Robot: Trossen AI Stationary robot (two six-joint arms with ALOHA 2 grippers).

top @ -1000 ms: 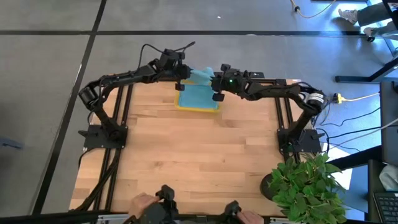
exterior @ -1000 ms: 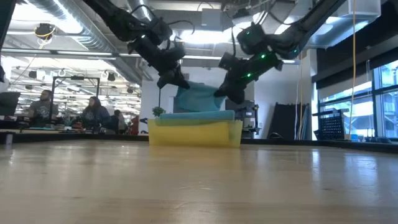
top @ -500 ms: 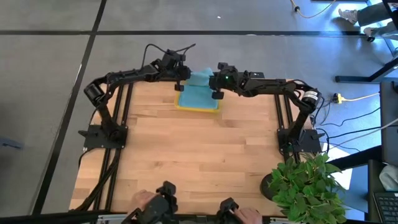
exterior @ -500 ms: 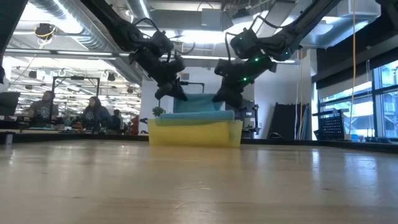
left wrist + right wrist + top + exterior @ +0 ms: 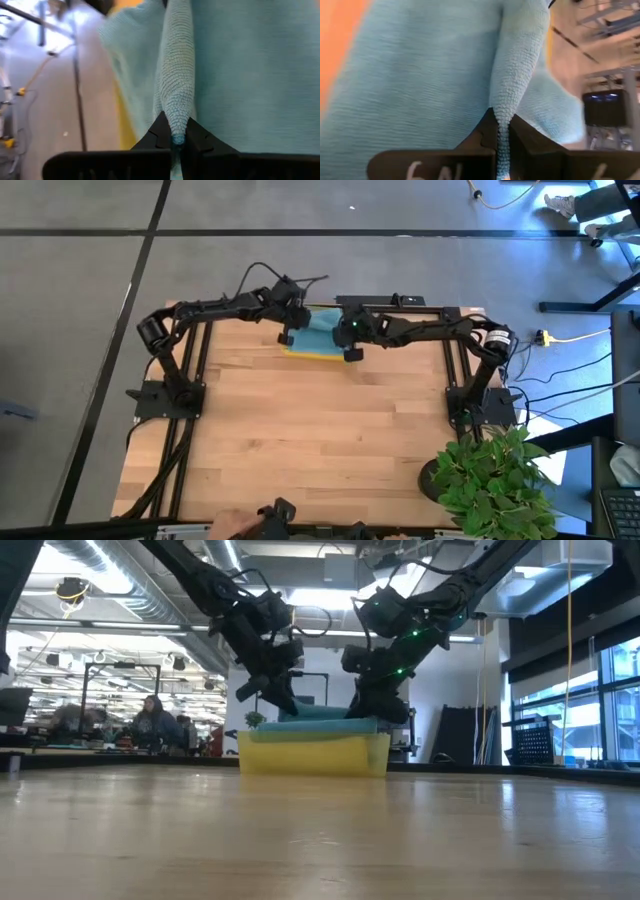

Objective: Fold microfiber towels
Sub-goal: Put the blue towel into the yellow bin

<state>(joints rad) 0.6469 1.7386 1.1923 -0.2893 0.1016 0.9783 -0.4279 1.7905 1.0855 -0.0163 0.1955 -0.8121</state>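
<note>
A teal-blue microfiber towel [image 5: 322, 332] lies over the pile in the translucent yellow tray [image 5: 313, 754] at the table's far middle; it shows as a low teal layer [image 5: 322, 716] above the tray's rim. My left gripper [image 5: 289, 332] is shut on the towel's left side and my right gripper [image 5: 350, 346] on its right side, both low over the tray. An orange patch [image 5: 335, 45] shows beside the teal cloth in the right wrist view. The other towels are hidden. My left gripper pinches a raised ridge of the teal towel [image 5: 175, 131] between its two fingers at the towel's left side. The cloth runs away from the fingers as a narrow fold, with the towel spread beside it. My right gripper pinches a raised ridge of the teal towel [image 5: 502, 120] between its two fingers at the towel's right side. The ridge runs away from the fingers, and the rest of the towel lies spread beside it.
The wooden table [image 5: 320, 440] stretches bare toward the near edge. A potted plant [image 5: 490, 475] stands at the near right corner. A person's hand [image 5: 228, 525] shows at the near edge. People sit in the room beyond the table [image 5: 150, 720].
Both grippers have gone down and toward the table's near edge over the tray, still shut on the teal towel. The towel, which stood bunched up between them above the tray, now lies low and flat on the pile.
</note>
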